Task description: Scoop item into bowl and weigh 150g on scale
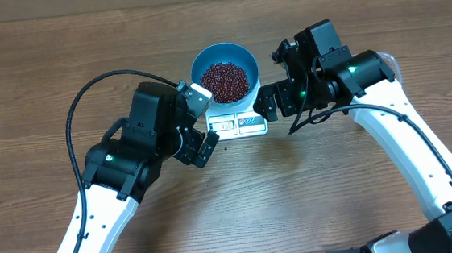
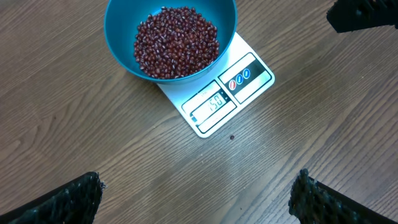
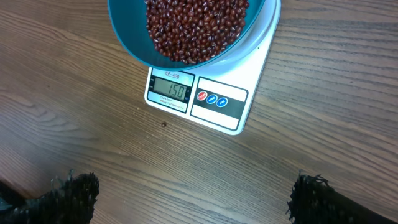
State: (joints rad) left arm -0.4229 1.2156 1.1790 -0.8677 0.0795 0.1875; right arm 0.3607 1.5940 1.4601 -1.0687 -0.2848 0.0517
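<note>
On the wood-grain surface (image 1: 59, 59), centre of the overhead view: white kitchen scale (image 1: 240, 124) with the blue bowl (image 1: 199, 72) sitting on its platform. Bowl covers the far part of the scale; the strip with the display (image 3: 171, 91) sticks out on the robot's side.

- red-brown beans (image 1: 224, 80): loose heap inside the bowl, fill level below the rim.
- Display reads 150, legible in both wrist views.
- label panel (image 3: 217, 99) next to the display: one red and two blue round marks.
- One stray bean (image 3: 163, 124) on the surface just off the display edge of the scale, not touching it.

left tool (image 2: 200, 205): jaws spread wide and holding nothing. Only the dark textured fingertips (image 2: 71, 200) show, in the lower corners of the left wrist view, with bare surface between them. It sits left of the scale, near it but apart.

right tool (image 3: 196, 202): same story, jaws wide apart and empty, fingertips (image 3: 74, 198) in the lower corners of its own view and well short of the scale there. In the overhead view it sits just beside the scale's right corner; it is held above the surface and doesn't touch.

Black cable (image 1: 86, 97) loops off the left arm over the surface.
</note>
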